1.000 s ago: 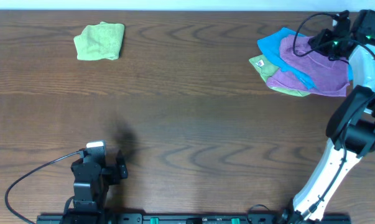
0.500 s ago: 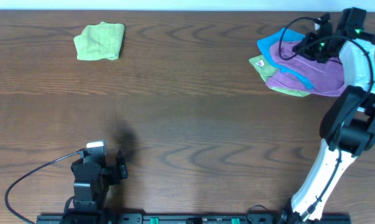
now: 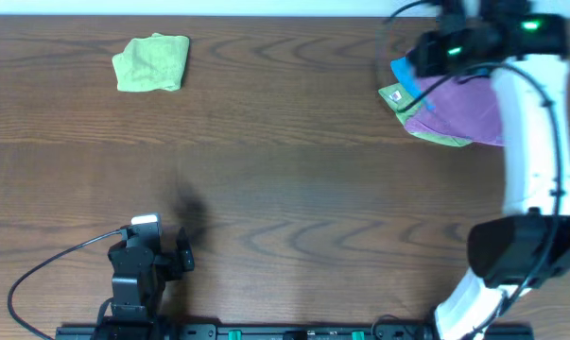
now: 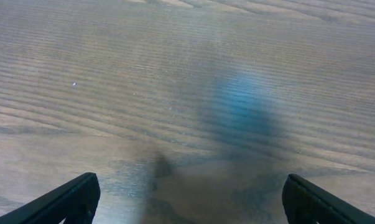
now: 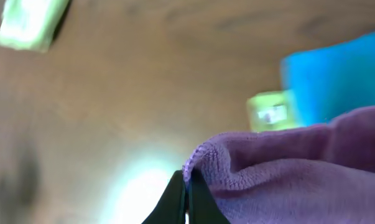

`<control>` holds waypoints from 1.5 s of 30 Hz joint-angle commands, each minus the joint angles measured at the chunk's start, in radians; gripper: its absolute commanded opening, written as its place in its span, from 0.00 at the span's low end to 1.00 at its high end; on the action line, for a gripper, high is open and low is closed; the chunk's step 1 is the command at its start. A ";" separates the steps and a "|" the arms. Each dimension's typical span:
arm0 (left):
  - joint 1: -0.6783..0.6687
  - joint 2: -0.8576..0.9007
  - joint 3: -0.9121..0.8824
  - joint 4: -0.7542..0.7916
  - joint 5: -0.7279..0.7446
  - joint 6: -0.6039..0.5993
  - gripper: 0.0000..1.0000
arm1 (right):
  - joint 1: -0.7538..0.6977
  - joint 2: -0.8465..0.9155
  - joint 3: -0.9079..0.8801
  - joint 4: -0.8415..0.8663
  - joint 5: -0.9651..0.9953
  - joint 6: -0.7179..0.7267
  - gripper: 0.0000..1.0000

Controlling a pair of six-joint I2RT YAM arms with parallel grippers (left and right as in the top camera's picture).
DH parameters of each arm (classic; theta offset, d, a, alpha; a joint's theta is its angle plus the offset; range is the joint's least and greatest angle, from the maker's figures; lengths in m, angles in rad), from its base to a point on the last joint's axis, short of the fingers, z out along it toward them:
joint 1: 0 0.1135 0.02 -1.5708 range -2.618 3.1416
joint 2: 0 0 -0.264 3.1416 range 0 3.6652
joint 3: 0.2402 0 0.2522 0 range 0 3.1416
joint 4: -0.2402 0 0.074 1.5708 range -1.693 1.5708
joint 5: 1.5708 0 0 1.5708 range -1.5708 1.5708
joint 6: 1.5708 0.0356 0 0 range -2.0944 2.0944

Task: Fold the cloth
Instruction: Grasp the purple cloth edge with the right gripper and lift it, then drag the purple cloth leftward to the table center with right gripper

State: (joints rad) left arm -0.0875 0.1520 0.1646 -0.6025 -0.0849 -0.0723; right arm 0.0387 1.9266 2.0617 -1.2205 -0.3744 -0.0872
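Far right on the counter (image 3: 285, 170), the right gripper (image 5: 186, 186), clamped shut, pinches the purple cloth (image 3: 464, 109) by its edge above a blue cloth (image 3: 407, 76). Pick-up seems in hand; next, carry it to open counter for spreading. The left gripper (image 4: 190, 190) sits wide open, empty. The right arm (image 3: 526, 132) hides part of the purple cloth.

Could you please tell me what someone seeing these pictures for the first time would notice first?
Most likely the far right of the table, where the right gripper is shut on an edge of the purple cloth, which lies over a blue cloth. A lone light green cloth sits at the far left, and the left gripper rests open near the front edge.
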 commanded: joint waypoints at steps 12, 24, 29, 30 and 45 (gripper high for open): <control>0.002 -0.006 -0.010 -0.002 0.000 -0.003 0.95 | 0.354 -0.158 0.007 -0.066 0.336 0.026 0.01; 0.002 -0.006 -0.010 -0.002 0.000 -0.003 0.95 | 0.372 -0.226 0.006 0.352 0.553 -0.137 0.01; 0.002 -0.006 -0.010 -0.002 0.000 -0.003 0.95 | 0.367 -0.136 0.006 0.716 0.523 -0.165 0.01; 0.002 -0.006 -0.010 -0.002 0.000 -0.003 0.95 | 0.367 -0.118 0.006 0.766 0.523 -0.165 0.01; 0.002 -0.006 -0.010 -0.002 0.000 -0.003 0.95 | 0.424 0.055 0.005 0.107 0.364 0.026 0.01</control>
State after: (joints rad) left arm -0.0875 0.1501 0.1646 -0.6025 -0.0849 -0.0746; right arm 0.4385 1.9839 2.0598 -1.0706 0.0654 -0.1104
